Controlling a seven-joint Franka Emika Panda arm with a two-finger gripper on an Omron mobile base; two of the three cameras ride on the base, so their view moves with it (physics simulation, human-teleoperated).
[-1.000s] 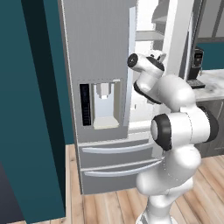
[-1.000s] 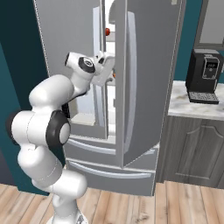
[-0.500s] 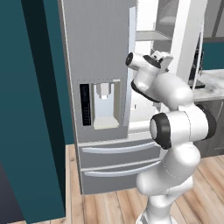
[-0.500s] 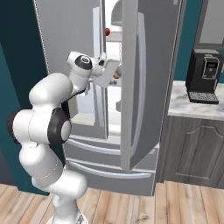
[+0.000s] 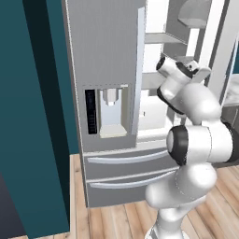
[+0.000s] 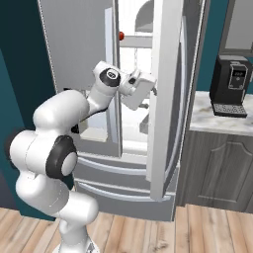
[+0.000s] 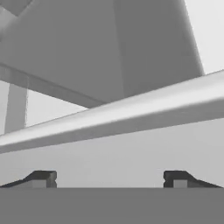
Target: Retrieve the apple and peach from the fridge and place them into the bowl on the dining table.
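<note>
- the fridge (image 5: 105, 60) has its left door shut and the right door (image 6: 165, 94) swung open, white inside showing
- the gripper (image 7: 109, 177) sits at the inner side of the open right door, fingertips (image 7: 41, 177) spread wide with nothing pinched between them
- the apple (image 6: 121, 35) is a small red blob on an upper shelf, peeking past the left door's edge
- the coffee machine (image 6: 231, 85) sits on the marble counter (image 6: 217, 118) to the right
- can't make out the peach
</note>
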